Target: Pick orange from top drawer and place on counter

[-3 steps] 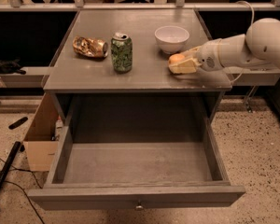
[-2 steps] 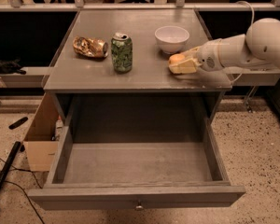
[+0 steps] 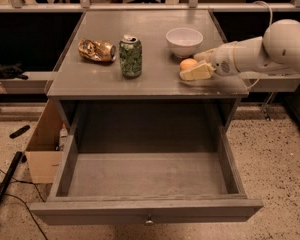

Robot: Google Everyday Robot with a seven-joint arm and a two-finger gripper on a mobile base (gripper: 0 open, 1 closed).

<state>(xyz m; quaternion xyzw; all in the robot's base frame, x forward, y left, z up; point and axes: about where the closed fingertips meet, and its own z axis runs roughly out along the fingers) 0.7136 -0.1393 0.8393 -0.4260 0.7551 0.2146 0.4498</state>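
Observation:
The orange (image 3: 188, 63) is low over the right part of the counter (image 3: 140, 81), just in front of the white bowl; I cannot tell if it touches the surface. My gripper (image 3: 194, 65) reaches in from the right and is opening, no longer holding the orange, which is just left of its cream fingers. The top drawer (image 3: 146, 211) is pulled fully out below the counter, with nothing showing inside it. Its small metal knob (image 3: 149, 220) faces me.
A white bowl (image 3: 184, 41) stands just behind the orange. A green can (image 3: 130, 55) stands mid-counter, and a crushed gold-brown can (image 3: 96, 50) lies to its left. A cardboard box (image 3: 42, 151) sits on the floor left of the drawer.

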